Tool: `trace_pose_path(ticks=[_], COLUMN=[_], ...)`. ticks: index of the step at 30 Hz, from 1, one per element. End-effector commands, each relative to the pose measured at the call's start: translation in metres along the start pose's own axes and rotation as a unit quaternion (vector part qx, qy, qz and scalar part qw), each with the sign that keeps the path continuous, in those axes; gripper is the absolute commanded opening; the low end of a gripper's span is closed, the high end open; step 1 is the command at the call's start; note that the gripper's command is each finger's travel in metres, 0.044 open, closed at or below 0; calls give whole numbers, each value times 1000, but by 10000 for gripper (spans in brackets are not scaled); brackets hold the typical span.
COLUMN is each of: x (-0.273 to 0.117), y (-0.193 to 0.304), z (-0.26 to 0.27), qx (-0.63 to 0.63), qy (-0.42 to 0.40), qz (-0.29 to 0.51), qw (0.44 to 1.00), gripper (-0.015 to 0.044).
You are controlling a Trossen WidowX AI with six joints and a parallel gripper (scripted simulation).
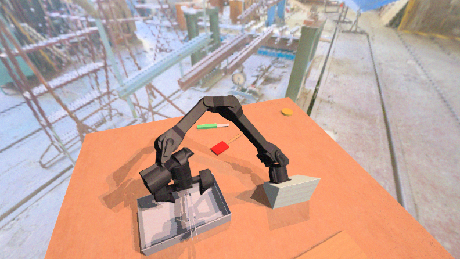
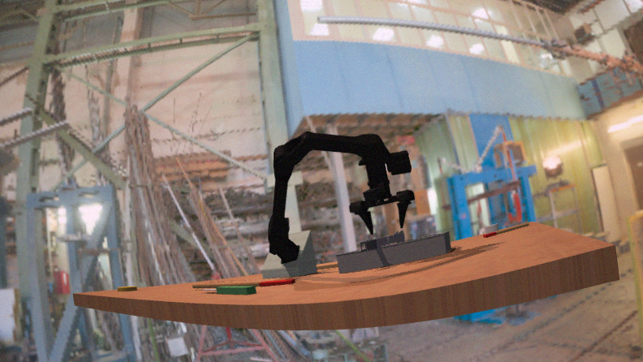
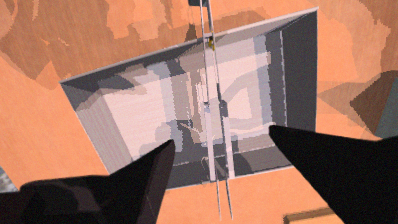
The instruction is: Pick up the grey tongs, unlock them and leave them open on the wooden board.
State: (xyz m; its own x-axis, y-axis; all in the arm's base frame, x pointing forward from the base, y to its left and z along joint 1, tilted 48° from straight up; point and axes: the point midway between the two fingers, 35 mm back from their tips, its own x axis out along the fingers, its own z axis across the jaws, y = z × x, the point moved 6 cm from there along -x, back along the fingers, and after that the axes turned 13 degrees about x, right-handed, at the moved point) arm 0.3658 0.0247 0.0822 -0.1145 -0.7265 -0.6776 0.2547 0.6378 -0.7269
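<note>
The grey tongs (image 1: 189, 212) (image 2: 395, 236) (image 3: 228, 150) lie across the roasting tin (image 1: 161, 247) (image 2: 418, 252) (image 3: 300, 75), their two long arms close together. In the wrist view they run past both long rims, with a dark block at the top edge and a small yellow part near the upper rim. My gripper (image 1: 187, 197) (image 2: 386, 231) (image 3: 220, 137) is open and empty, pointing down over the tin, its fingertips on either side of the tongs and above them. The wooden board (image 1: 337, 249) (image 2: 327, 265) (image 3: 310, 216) shows only in part.
The pale wedge-shaped base block (image 1: 293, 193) (image 2: 305, 252) stands beside the tin. A red-headed tool (image 1: 220, 147) (image 2: 276, 282), a green-handled tool (image 1: 207, 126) (image 2: 235, 290) and a yellow disc (image 1: 287, 111) (image 2: 127, 288) lie away from it. The tin's walls hold up the tongs.
</note>
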Motion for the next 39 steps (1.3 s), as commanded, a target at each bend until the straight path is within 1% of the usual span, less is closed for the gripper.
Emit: trace_pose_path(ticks=[1,9,39], x=[0,5,54], y=[-5,-5,-5], z=[-3,-3,-1], qx=[2,2,2], qy=[0,0,0], qz=[-4,-3,-4], qw=[1000,1000,1000], gripper=[440,440,440])
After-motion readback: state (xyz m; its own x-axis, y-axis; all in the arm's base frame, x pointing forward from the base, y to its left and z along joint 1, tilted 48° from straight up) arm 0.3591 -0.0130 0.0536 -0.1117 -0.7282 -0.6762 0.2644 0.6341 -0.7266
